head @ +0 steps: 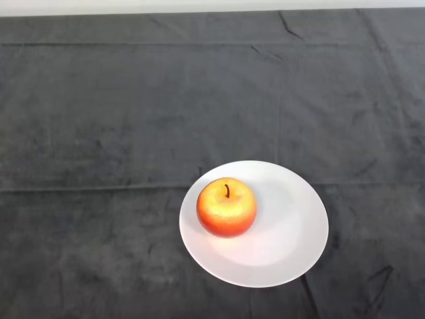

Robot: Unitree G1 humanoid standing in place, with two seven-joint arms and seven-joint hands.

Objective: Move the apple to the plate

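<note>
A red and yellow apple (226, 207) stands upright, stem up, on the left part of a white round plate (289, 226). The plate lies on the dark cloth a little right of the middle, near the front edge of the head view.
The dark cloth (133, 133) covers the whole table, with creases running across it. A pale strip of the far edge (199, 5) shows at the top.
</note>
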